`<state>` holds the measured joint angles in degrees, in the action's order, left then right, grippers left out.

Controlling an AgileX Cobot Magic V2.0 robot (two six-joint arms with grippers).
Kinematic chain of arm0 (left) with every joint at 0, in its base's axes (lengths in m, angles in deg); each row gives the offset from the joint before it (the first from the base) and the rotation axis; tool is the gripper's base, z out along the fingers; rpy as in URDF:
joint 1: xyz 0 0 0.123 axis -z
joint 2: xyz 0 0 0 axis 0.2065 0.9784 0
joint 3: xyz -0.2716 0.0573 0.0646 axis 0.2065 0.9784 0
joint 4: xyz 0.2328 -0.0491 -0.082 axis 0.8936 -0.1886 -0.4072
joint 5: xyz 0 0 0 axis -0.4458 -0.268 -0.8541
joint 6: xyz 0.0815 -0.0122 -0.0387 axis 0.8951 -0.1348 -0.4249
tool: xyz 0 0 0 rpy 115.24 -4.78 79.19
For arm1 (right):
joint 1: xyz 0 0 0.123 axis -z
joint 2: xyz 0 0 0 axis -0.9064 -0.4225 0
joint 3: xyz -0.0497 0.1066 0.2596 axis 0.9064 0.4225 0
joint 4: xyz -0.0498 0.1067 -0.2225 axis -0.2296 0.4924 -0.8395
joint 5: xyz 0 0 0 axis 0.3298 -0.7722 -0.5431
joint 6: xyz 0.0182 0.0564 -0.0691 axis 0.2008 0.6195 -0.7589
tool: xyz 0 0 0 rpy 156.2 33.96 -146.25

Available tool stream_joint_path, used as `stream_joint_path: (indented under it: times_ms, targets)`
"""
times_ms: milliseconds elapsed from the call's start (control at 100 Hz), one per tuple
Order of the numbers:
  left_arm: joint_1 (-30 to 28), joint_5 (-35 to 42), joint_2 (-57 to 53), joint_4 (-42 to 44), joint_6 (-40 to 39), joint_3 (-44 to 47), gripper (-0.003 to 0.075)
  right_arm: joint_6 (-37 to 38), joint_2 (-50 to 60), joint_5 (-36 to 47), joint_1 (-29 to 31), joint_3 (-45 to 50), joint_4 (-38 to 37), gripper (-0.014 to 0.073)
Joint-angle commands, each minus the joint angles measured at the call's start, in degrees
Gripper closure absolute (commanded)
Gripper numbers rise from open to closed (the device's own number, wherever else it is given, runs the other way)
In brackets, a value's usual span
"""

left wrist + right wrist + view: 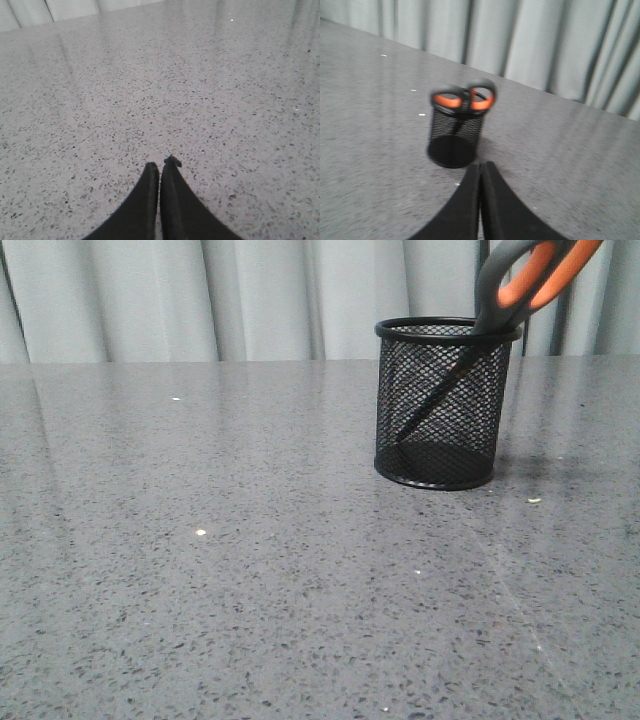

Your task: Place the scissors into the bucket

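Observation:
The black wire-mesh bucket point(443, 405) stands upright on the grey table, right of centre. The scissors point(530, 278) stand inside it, blades down, leaning right, with the grey and orange handles sticking out above the rim. The right wrist view shows the bucket point(455, 135) with the scissors' handles point(465, 100) on top, a little beyond my right gripper point(481, 164), which is shut and empty. My left gripper point(160, 165) is shut and empty over bare table. Neither gripper shows in the front view.
The speckled grey table point(220, 570) runs back to a pale curtain point(250, 290). A few small white specks point(200, 532) lie on the table.

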<state>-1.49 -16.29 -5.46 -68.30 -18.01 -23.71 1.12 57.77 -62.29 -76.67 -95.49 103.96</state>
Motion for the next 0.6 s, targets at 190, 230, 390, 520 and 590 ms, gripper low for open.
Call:
stream_joint_path:
  times_ms: [190,230,390,520,590]
  targets:
    - [-0.12,2.07,-1.5,-0.56,-0.75,2.29,0.0739,12.29,-1.26,31.83,15.39,13.96,-9.12,0.0638]
    - [-0.12,2.07,-1.5,-0.56,-0.75,2.29,0.0739,12.72,-1.16,32.97,16.99,16.22,-10.38,0.0638]
    - [-0.12,2.07,-1.5,-0.56,-0.75,2.29,0.0739,21.37,0.98,36.98,19.12,23.85,-12.14,0.0642]
    - [-0.12,2.07,-1.5,-0.56,-0.75,2.29,0.0739,22.76,2.0,35.94,19.12,26.36,-14.25,0.0641]
    - [-0.12,2.07,-1.5,-0.56,-0.75,2.29,0.0739,22.76,2.0,33.36,19.12,26.53,-14.25,0.0641]
